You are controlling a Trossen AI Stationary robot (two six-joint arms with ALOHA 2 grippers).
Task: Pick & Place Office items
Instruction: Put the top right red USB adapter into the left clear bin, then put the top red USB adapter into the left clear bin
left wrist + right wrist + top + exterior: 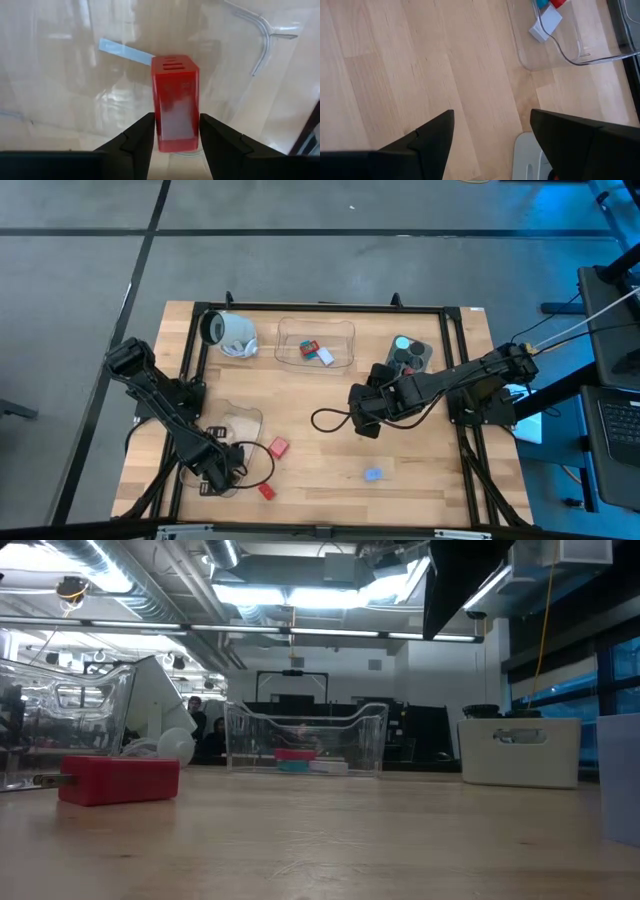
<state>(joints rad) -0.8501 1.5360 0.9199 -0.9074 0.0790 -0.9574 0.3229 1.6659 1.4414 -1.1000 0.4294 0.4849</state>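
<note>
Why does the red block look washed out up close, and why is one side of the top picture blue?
Left wrist view: glare on its shiny face whitens the red block. High view: blue light tints the floor at the upper right. Low view: ceiling lights flare.

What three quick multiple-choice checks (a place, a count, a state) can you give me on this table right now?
1. The blue piece lies:
A stacked on a red block
B alone on the bare table
C hanging off the edge

2. Red blocks loose on the wood:
A one
B four
C two

3. The white mug is:
A on its side
B upright
C upside down

Answers:
1. B, bare wood shows all round it.
2. C, the high view shows two near the left arm.
3. A, its mouth faces sideways.
</note>
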